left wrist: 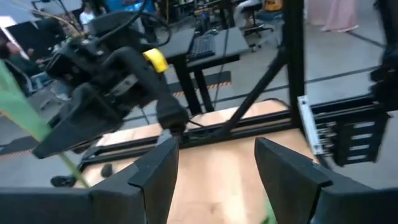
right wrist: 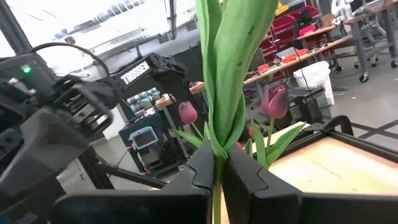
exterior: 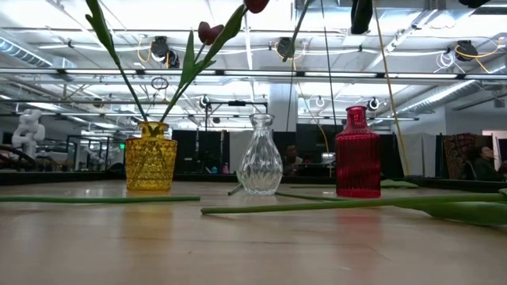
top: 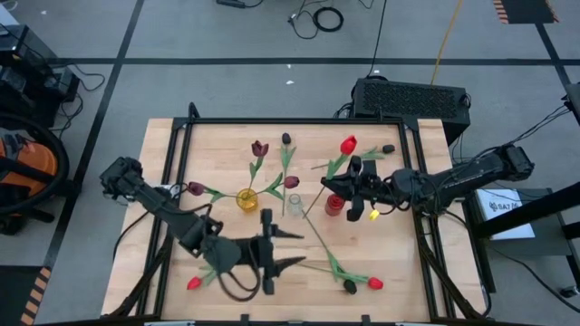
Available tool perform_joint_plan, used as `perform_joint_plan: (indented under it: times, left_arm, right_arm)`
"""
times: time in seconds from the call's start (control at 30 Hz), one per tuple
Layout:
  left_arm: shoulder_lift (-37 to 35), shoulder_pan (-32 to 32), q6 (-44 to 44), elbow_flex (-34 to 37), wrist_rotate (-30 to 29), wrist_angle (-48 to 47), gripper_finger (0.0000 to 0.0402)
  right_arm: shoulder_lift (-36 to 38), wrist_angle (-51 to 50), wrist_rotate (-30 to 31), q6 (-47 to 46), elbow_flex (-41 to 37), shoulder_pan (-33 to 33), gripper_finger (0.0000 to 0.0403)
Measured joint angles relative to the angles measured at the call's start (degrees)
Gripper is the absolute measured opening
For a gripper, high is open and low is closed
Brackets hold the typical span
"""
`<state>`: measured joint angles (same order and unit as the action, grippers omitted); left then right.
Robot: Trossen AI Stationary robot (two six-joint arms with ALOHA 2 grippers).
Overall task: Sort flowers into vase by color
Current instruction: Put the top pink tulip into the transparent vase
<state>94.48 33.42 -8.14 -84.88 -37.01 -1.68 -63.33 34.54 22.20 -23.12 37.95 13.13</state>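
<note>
Right gripper [right wrist: 219,163] clamped on green stem of red-headed artificial tulip [top: 348,144], raised above red ribbed glass vase [top: 334,205]. Left gripper [top: 283,250] fingers apart, empty, near table's front edge.

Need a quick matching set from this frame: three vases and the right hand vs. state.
1. yellow vase
2. clear vase
3. red vase
4. right hand

A. shut on a green flower stem
B. holds stems already
C. stands in the middle of the row
D. right end of the row in the low view

Pairs: 1-B, 2-C, 3-D, 4-A
</note>
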Motion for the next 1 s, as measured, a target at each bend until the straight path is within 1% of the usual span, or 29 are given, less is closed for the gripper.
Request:
perform_joint_plan:
  times: [0.17,0.23,0.33,0.67,0.77,0.9,1.0]
  left_arm:
    - [0.0,-3.2,0.5,0.7,1.0,0.0,0.0218]
    - [0.5,-4.3,2.3,0.7,1.2,-1.5,0.0218]
    - [1.1,-4.9,4.6,1.0,2.1,-4.8,0.0218]
    - [2.5,-6.1,7.9,0.9,4.1,-8.4,0.0218]
    - [2.5,-6.1,9.2,0.9,4.4,-9.4,0.0218]
    - [2.2,-5.6,9.3,0.9,4.4,-11.6,0.0218]
    - [2.2,-5.5,9.4,0.9,5.5,-14.3,0.0218]
  right_arm:
    - [0.0,-0.2,0.2,0.0,0.0,0.0,0.0010]
    - [0.0,-0.3,0.2,0.1,0.0,0.0,0.0010]
    - [0.0,-0.5,0.2,0.1,0.0,0.0,0.0010]
    - [0.0,-0.8,0.3,1.6,0.0,0.0,0.0010]
    - [0.0,-2.2,1.2,4.0,0.0,0.0,0.0010]
    - [-1.4,-4.0,5.6,4.6,0.0,-0.4,0.0010]
    - [-3.2,-2.3,5.8,4.5,0.0,-1.2,0.0010]
